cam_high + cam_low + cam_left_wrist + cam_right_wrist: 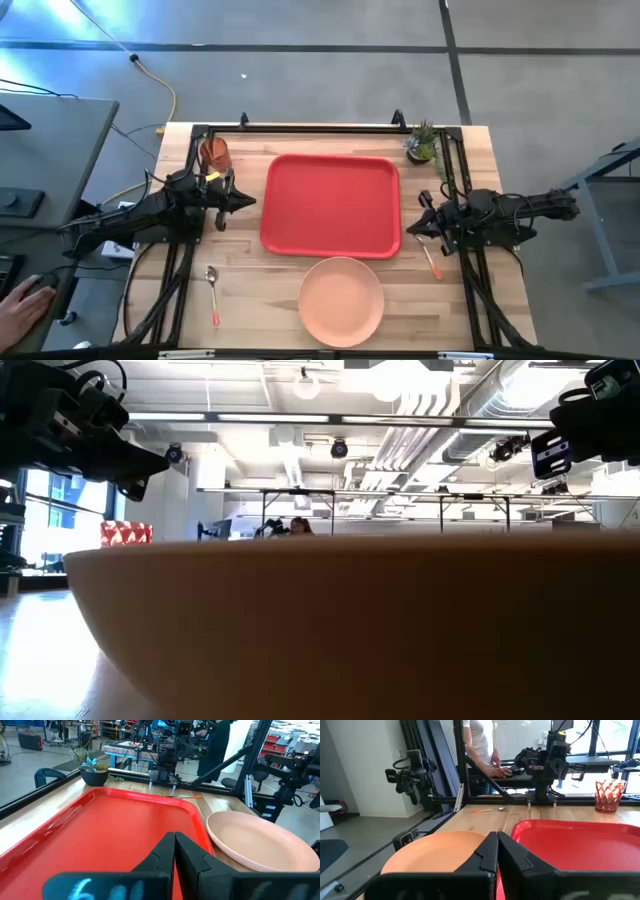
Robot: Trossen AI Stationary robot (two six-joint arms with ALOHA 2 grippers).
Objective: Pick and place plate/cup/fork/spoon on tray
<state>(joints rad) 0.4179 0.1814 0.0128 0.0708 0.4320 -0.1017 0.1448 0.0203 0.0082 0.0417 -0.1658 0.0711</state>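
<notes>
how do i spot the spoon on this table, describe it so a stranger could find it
Start at the large red rectangular plastic tray mid-table, then look toward the left arm's side of the round peach plate. The slim orange-handled spoon lies there alone on bare wood, with a rounded silver bowl, not tines.

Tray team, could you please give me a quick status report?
Both claws shut, empty: left claw, right claw flank tray. Tray bare; plate on table. Nothing blocking.

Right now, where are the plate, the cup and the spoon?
plate (341, 301), high view, centre of its flat face.
cup (609, 795), right wrist view, middle of its ribbed side.
spoon (213, 292), high view, middle of its slim shaft.
</notes>
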